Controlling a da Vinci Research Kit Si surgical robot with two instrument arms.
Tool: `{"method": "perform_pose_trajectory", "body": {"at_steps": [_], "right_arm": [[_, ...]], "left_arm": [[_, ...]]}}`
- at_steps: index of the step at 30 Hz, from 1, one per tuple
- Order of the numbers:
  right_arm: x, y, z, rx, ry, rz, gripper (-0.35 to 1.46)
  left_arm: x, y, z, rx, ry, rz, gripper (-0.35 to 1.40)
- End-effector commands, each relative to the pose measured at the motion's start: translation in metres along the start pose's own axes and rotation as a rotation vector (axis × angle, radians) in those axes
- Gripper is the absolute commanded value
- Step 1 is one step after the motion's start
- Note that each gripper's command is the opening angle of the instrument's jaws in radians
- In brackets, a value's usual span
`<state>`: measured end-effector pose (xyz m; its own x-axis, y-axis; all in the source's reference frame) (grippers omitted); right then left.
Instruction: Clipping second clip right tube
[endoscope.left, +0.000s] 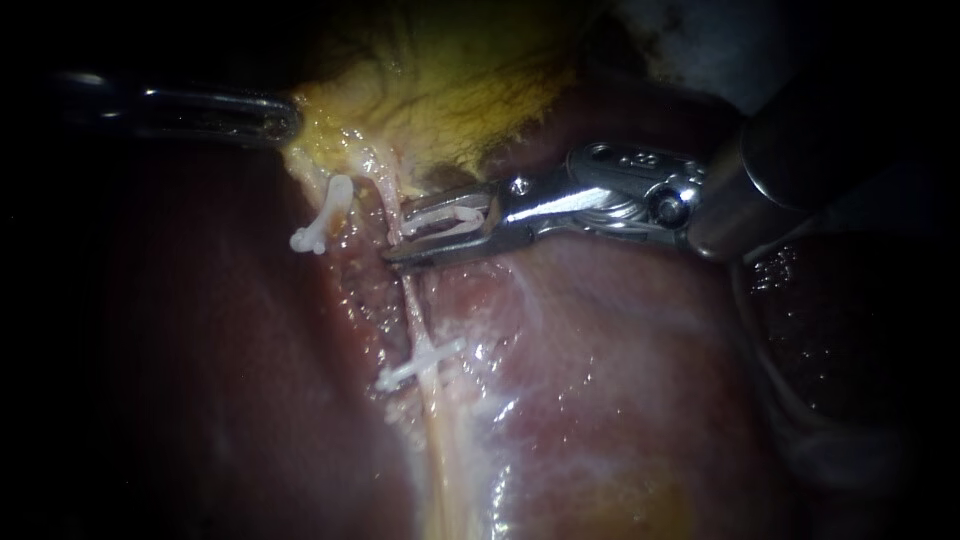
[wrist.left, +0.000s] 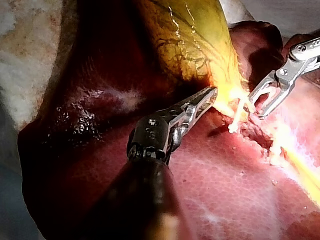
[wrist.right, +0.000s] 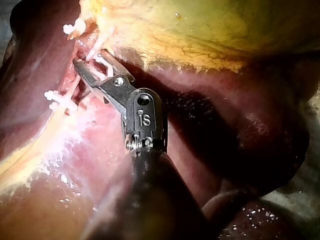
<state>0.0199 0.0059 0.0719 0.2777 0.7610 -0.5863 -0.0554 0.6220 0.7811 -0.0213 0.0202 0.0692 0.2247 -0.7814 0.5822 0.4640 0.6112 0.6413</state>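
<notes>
Right tube (endoscope.left: 412, 300): A thin pale strand is shown running from just above the centre of the endoscope view down to the bottom centre. It lies in a raw groove on the liver.
New clip (endoscope.left: 450, 222): A white clip is seated between the right instrument's jaws, left of centre. It is placed across the tube's upper stretch and is not yet closed.
Right instrument (endoscope.left: 398, 235): It is brought in from the right edge. Its jaws stand apart, both pressed on the new clip, with the tube passing between their tips. The jaws are set crosswise, probably so the clip can close squarely over the tube.
Lower clip (endoscope.left: 420, 362): A closed white clip is seen across the same tube, below centre and clear of the jaws.
Left clip (endoscope.left: 322, 222): Another white clip is seen on a separate strand, left of the jaws.
Left instrument (endoscope.left: 285, 118): It is brought in from the upper left. Its jaws are clamped on the gallbladder's yellow edge, likely to keep the tubes stretched and exposed.
Gallbladder (endoscope.left: 450, 90): Yellow, veined tissue is seen at the upper centre.
Liver (endoscope.left: 620, 380): A wet, glistening red-brown surface fills the lower right, so a slip is judged possible.
Room: A short bare stretch of tube is left between jaws and lower clip. The margins are dark.
</notes>
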Motion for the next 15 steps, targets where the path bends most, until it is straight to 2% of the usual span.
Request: {"method": "perform_pose_trajectory", "body": {"at_steps": [1, 4, 7, 11, 15], "right_arm": [[0.0, 0.0, 0.0, 0.0, 0.0, 0.0, 0.11], [-0.0001, -0.0002, 0.0001, 0.003, -0.001, -0.001, 0.32], [-0.0002, -0.0003, 0.0003, 0.015, -0.003, -0.001, 0.45], [-0.0004, -0.0003, 0.0008, 0.038, -0.002, 0.015, 0.54], [-0.001, -0.0003, 0.0012, 0.071, 0.036, 0.066, 0.58]], "left_arm": [[0.0, 0.0, 0.0, 0.0, 0.0, 0.0, -0.35], [0.0, 0.0, 0.0, 0.0, 0.0, 0.0, -0.35], [0.0, 0.0, 0.0, 0.0, 0.0, 0.0, -0.35], [0.0, 0.0, 0.0, 0.0, 0.0, 0.0, -0.35], [0.0, 0.0, -0.0001, 0.0, 0.0, 0.0, -0.35]]}}
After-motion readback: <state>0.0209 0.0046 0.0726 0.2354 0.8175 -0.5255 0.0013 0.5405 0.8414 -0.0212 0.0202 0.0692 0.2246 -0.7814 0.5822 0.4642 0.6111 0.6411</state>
